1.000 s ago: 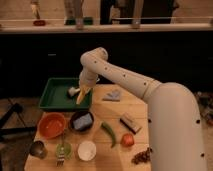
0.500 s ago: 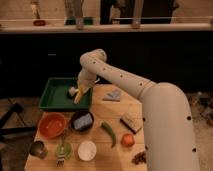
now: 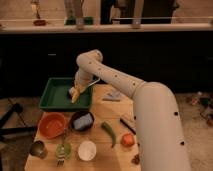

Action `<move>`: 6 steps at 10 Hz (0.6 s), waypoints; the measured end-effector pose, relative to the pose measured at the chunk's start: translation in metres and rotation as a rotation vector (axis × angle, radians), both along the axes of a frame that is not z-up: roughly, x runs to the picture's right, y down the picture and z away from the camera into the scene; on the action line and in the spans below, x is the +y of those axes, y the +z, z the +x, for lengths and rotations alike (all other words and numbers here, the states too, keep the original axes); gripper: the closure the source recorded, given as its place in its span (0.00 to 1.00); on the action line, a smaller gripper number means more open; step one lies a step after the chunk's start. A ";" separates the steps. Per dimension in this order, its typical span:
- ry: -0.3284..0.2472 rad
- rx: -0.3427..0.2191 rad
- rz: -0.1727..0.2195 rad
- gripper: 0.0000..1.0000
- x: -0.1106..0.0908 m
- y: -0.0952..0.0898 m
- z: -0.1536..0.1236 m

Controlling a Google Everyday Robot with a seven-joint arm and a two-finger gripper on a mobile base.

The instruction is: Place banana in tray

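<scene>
Over the tray [image 3: 50, 95], gripper [image 3: 75, 93] jaws hold the banana [image 3: 76, 94].

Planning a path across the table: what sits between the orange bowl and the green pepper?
In the camera view, a dark bowl lies between the orange bowl and green pepper. The end effector is over the tray, holding the banana.

No text, label, brand or number can be read anywhere. The gripper [image 3: 75, 93] hangs over the tray [image 3: 52, 100], and it bears no legible marking.
</scene>
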State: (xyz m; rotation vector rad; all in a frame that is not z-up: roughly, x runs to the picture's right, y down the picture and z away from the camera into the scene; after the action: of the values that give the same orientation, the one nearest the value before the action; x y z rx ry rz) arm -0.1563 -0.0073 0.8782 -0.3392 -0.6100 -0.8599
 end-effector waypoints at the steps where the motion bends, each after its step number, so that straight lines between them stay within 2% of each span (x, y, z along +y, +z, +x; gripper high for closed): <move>1: 0.002 -0.001 -0.004 1.00 0.001 0.006 -0.002; 4: 0.016 -0.002 -0.011 1.00 0.002 0.016 -0.003; 6: 0.014 -0.003 -0.011 0.90 0.003 0.016 -0.004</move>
State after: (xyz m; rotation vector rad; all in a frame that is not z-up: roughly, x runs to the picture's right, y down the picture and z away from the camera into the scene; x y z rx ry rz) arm -0.1606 -0.0046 0.8942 -0.3429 -0.6197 -0.8439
